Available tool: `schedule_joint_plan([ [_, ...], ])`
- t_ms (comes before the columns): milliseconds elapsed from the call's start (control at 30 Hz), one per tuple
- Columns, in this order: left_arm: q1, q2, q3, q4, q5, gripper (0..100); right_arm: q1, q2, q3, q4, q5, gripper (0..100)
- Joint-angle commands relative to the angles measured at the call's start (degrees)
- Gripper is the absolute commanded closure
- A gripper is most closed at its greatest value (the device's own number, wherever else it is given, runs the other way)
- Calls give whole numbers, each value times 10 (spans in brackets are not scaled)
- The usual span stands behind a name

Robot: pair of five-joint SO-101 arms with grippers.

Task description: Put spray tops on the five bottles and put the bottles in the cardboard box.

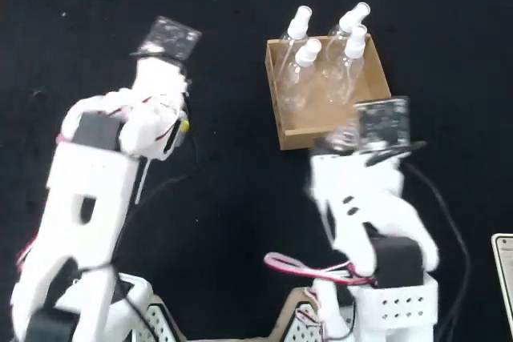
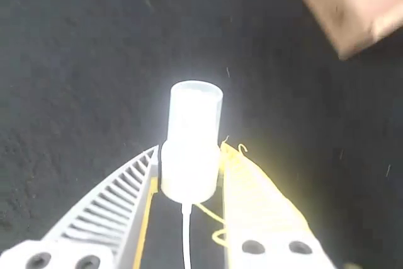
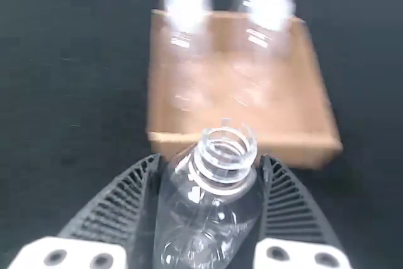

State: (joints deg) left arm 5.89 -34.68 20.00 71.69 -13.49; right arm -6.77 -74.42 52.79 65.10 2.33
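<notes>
The cardboard box [image 1: 321,138] is set open on the black table [image 1: 224,222], toward the far side. Four bottles [image 1: 298,79] are contained in it, side by side, each fitted with a white spray top; the tops are pointed at or over the far rim.

The fifth bottle [image 3: 204,218] is gripped by the right gripper [image 3: 211,163], with one finger closed against each side of its clear body. Its threaded neck is open, no top is fitted, and it is held just in front of the near wall of the box.

The last spray top [image 2: 194,130] is clamped between the fingers of the left gripper [image 2: 190,152], above the bare table. A thin white tube [image 2: 186,237] is seen running from its base between the fingers. A corner of the box is seen near it.
</notes>
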Motion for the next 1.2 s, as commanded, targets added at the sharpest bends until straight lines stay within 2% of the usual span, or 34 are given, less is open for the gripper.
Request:
schedule_joint_plan([
  [0, -5, -114, 5, -46, 37, 890, -104, -15, 17, -73, -18, 845],
  [133, -5, -199, 25, -98, 38, 889, -163, -15, 96, -181, -22, 846],
  [300, 0, -269, 40, -152, 47, 891, -185, -16, 175, -265, -21, 846],
  [467, 0, -283, 40, -232, 166, 889, -196, -54, 204, -270, -21, 846],
  [600, 1, -283, 40, -288, 270, 888, -235, -147, 249, -270, -18, 846],
  [767, 16, -289, 37, -324, 325, 888, -270, -273, 317, -272, -17, 847],
  [933, 162, -289, 35, -324, 309, 887, -275, -336, 345, -268, -17, 847],
  [1033, 227, -284, 38, -324, 246, 887, -275, -337, 348, -262, -17, 847],
  [1167, 260, -283, 69, -336, 153, 887, -274, -340, 344, -247, -17, 847],
])
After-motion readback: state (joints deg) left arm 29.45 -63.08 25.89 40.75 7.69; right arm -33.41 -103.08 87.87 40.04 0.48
